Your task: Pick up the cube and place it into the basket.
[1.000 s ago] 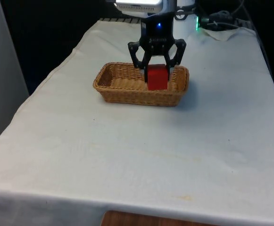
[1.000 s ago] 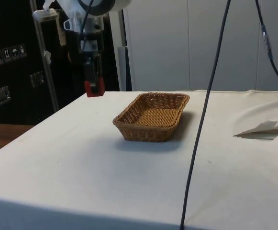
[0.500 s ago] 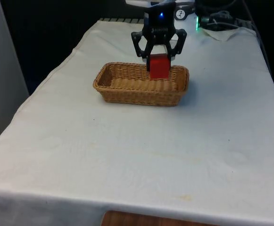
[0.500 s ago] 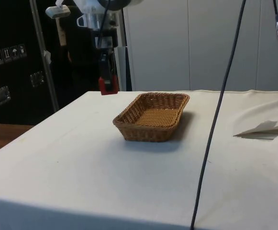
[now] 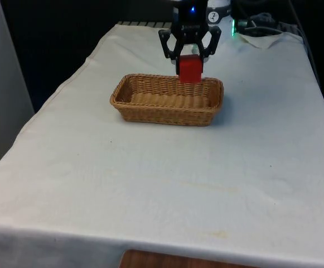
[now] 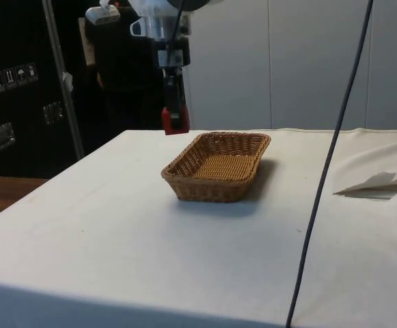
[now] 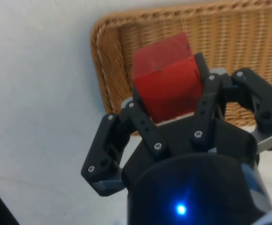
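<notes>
Cube count from my seat: one, red (image 5: 190, 69), and one wicker basket (image 5: 167, 100) on the bench (image 5: 167, 178). I see the black fingers (image 7: 147, 129) closed against two opposite faces of the cube, gripping it and nothing else. The cube hangs in the air, clear of the basket, above its near rim toward the front view's right end. In the side view the cube (image 6: 173, 119) sits higher than the basket (image 6: 216, 166), above its left rim. The basket holds nothing.
</notes>
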Action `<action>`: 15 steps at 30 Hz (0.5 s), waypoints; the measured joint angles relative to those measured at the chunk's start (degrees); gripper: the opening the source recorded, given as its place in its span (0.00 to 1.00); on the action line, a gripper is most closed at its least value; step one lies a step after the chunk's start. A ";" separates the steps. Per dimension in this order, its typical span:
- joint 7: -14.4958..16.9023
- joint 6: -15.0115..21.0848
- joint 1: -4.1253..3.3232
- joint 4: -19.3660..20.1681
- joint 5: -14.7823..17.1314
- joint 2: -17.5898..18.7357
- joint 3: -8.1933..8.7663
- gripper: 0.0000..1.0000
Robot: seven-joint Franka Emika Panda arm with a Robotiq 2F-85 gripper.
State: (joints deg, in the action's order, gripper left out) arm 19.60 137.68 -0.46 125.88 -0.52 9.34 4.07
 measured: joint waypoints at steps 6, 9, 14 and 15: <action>0.63 0.69 0.06 3.38 0.00 -2.23 0.46 0.00; 1.55 1.09 0.11 5.33 0.00 -3.21 1.26 0.00; 2.29 1.60 0.11 6.47 0.00 -3.61 1.83 0.00; 2.81 1.95 0.11 7.16 0.00 -3.61 2.29 0.00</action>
State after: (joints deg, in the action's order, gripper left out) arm 22.40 139.63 -0.34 133.04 -0.52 5.73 6.36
